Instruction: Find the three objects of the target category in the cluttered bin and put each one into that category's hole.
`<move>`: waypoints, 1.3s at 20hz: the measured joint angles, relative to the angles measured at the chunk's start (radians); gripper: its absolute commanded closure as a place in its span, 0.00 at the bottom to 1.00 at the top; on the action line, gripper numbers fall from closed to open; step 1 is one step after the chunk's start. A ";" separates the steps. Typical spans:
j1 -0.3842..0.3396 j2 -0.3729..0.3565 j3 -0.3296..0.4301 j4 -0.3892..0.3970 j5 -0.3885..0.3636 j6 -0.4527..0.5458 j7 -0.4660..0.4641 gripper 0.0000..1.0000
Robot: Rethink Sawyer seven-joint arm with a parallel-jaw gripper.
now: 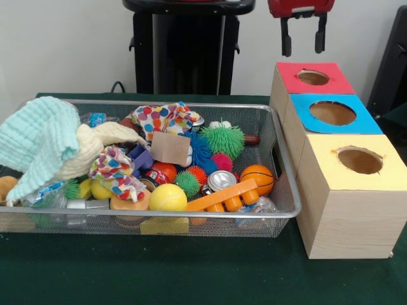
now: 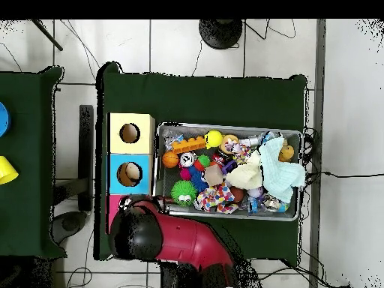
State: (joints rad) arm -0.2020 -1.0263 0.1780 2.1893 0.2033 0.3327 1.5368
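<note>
Tool point(image 1: 304, 43) hangs spread and empty above our red-topped wooden box point(image 1: 313, 77), beside the blue-topped point(image 1: 332, 113) and yellow-topped point(image 1: 359, 161) ones. We judge sorting barely begun: the wire mesh bin point(image 1: 285, 166) looks full, with balls such as the small orange basketball point(image 1: 257, 178) lying among the clutter.

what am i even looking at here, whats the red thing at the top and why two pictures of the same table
Both pictures show the same moment from two cameras. One looks across the table at the robot; the other looks straight down from above, so it is turned half round against the first.

The red thing is the robot's gripper, a two-fingered claw at the end of a red and black arm. It hangs open above the red box and holds nothing.

On the green table sits a wire mesh bin full of clutter: a pale green cloth, a yellow ball, a small basketball, a green spiky ball, a drink can and more.

Beside it stand three wooden boxes, each with a round hole: red top, blue top and yellow top. The robot sorts items into these.
</note>
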 measured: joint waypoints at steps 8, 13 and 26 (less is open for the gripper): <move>-0.089 -0.010 0.064 -0.001 -0.014 0.054 0.000 0.00; -0.138 -0.010 0.092 -0.001 -0.053 0.074 0.000 0.00; -0.338 -0.005 0.234 0.001 -0.135 0.079 0.000 0.00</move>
State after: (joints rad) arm -0.5402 -1.0313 0.4122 2.1908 0.0681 0.4121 1.5368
